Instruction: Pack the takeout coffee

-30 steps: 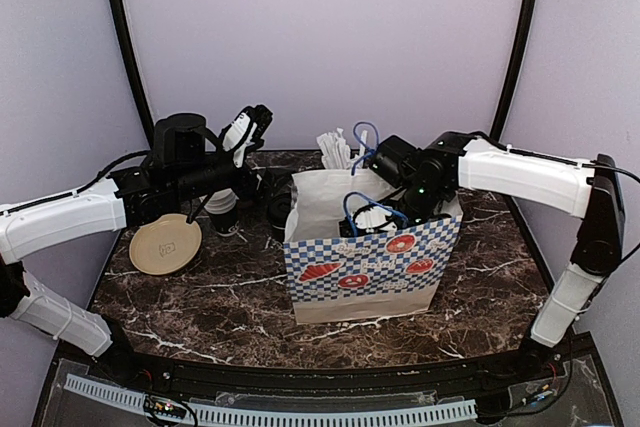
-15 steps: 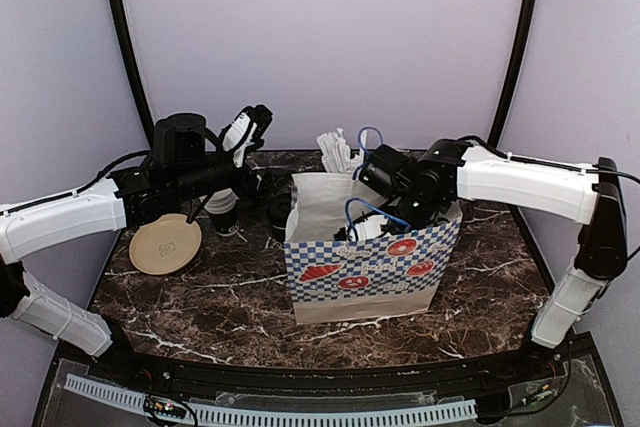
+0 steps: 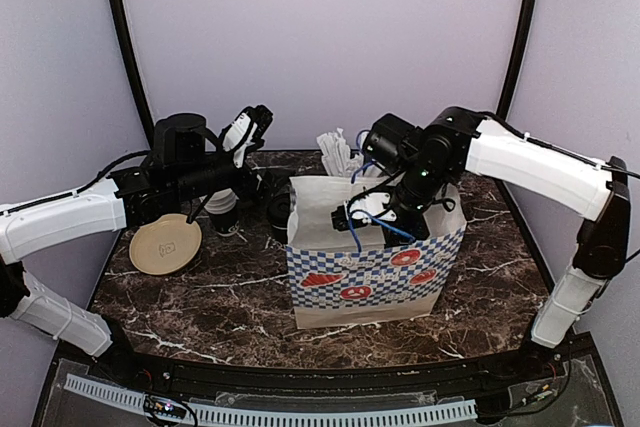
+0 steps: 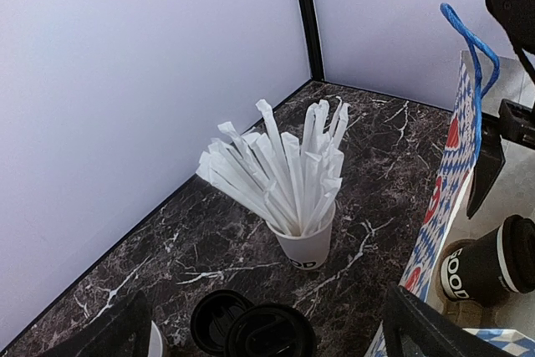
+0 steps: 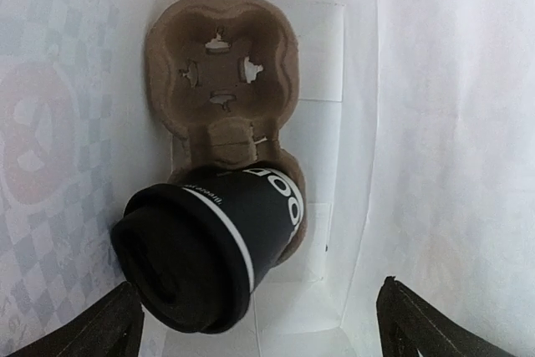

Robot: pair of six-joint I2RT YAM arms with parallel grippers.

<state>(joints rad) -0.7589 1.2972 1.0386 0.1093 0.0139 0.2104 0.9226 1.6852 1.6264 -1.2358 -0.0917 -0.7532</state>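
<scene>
Bag floor point(image 5: 322, 165): takeout coffee point(image 5: 209, 240) tilted in carrier point(image 5: 221, 64).

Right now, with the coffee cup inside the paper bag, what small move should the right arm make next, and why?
Probably lift the right gripper straight up out of the paper bag. Its jaws stand open, clear of the takeout coffee, which sits tilted in a pocket of the cardboard carrier on the bag's floor. Rise vertically: the blue handle loops near the wrist.
</scene>
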